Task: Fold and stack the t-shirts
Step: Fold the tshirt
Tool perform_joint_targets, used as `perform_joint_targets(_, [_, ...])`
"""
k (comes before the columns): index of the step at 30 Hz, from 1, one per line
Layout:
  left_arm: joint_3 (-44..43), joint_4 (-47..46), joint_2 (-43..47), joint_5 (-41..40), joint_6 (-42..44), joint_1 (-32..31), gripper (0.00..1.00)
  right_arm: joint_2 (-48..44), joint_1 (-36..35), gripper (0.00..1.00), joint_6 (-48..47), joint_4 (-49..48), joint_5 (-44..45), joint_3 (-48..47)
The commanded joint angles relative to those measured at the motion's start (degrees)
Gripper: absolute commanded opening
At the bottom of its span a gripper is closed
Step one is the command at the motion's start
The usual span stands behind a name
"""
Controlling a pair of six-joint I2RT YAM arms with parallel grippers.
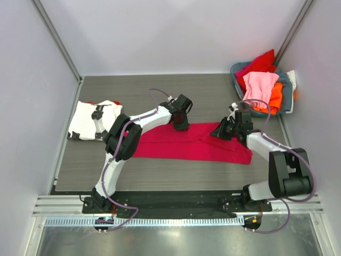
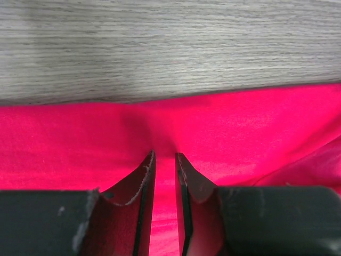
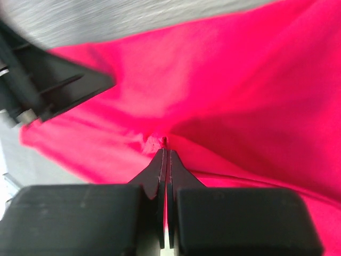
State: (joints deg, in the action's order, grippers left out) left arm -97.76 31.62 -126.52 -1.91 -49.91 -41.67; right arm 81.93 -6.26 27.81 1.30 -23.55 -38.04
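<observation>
**A:** Crimson t-shirt [image 1: 213, 146] lies flat in the middle of the table [image 1: 133, 90], its long side running left to right. Where are the hands?

**B:** The left is near its far edge, the right well inside the cloth, at a crease across its middle. The right gripper [image 3: 164, 143] is clamped tight, and a pucker of cloth gathers at its tips, so I judge it has the crease. The left gripper [image 2: 164, 154] has its fingers only narrowly apart with cloth showing in the gap. I cannot tell whether it is pinching or merely pressing down.

**A:** And the step in hand?

**B:** Probably straightening the creased upper layer at the right. The left grip should be sure before anything lifts. Then the upper layer should rise at the right, just clear of the cloth beneath, and travel so the crease comes out. The layer should be laid flat before it is let go.

**A:** Anything in the way?

**B:** Little. The white t-shirt [image 1: 88, 120] sits folded at the left, well apart. The basket [image 1: 236, 80] in the far right corner holds the pink t-shirt [image 1: 260, 82] with red and orange cloth around it, behind the right arm. The two grippers work near each other, so an uneven pull could skew the fold.
</observation>
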Motion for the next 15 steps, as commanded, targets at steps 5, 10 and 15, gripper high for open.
perform_joint_targets(5, [-2.18, 1.26, 1.36, 0.15, 3.41, -0.08, 0.21, -12.04, -0.51, 0.25, 5.84, 1.16, -6.59, 10.51])
perform_joint_targets(10, [-1.21, 0.64, 3.12, 0.42, 5.61, -0.08, 0.22, -20.92, -0.59, 0.58, 6.03, 5.89, -7.22, 13.26])
perform_joint_targets(15, [-0.77, 0.29, 5.57, 1.12, 7.02, -1.04, 0.22, -27.26, -0.5, 0.56, 4.62, 14.6, 7.09, 9.31])
